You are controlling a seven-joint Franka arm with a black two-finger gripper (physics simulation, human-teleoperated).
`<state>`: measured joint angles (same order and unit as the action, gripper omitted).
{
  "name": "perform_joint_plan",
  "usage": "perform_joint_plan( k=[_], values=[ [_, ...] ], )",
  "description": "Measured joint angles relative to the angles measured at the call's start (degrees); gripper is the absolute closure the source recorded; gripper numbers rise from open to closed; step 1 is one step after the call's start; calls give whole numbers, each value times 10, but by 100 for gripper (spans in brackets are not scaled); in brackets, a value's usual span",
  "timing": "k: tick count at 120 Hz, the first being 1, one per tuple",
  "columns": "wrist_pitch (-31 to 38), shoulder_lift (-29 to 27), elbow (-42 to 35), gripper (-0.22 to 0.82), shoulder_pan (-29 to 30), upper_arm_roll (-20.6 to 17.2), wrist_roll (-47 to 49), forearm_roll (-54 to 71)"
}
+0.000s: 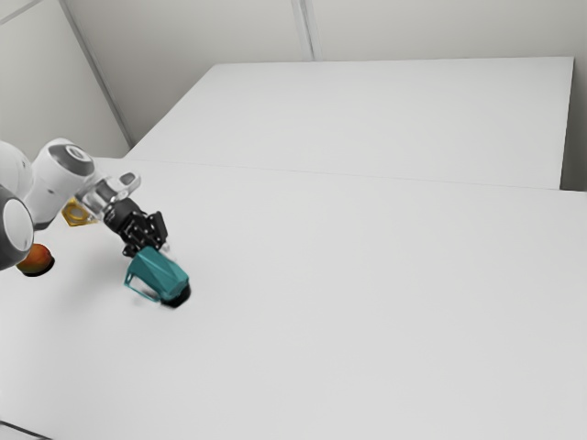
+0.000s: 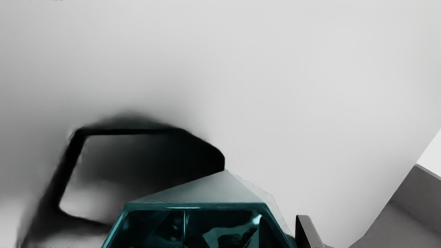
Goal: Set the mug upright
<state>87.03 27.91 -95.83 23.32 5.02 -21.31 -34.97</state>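
The white surface (image 1: 367, 321) stretches beneath and around the hand (image 1: 148, 246). The arm (image 1: 59, 183) reaches in behind it. The teal mug (image 1: 158, 271) lies tilted right at the hand, mouth toward it — I can't tell how far the hand is open, or whether it grips the mug. Behind the hand — a round orange-red object (image 1: 35, 258) and a yellow one (image 1: 78, 214).

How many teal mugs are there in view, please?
1. The teal mug is tilted, right at the gripper, with its handle toward the exterior view's left. Another could be hidden behind the arm.
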Motion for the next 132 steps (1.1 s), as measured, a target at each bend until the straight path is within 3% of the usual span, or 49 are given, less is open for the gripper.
perform_joint_plan(
  k=[28,43,80,102,132],
  values=[
    [68,-73,-15,77,-70,-22,11,122],
    [149,-127,-76,77,-102,-38,19,184],
    [325,-193,-171,77,-146,-84,96,354],
    [377,-235,-237,77,-154,-105,170,404],
    [412,-250,-274,78,-155,-127,263,417]
  ],
)
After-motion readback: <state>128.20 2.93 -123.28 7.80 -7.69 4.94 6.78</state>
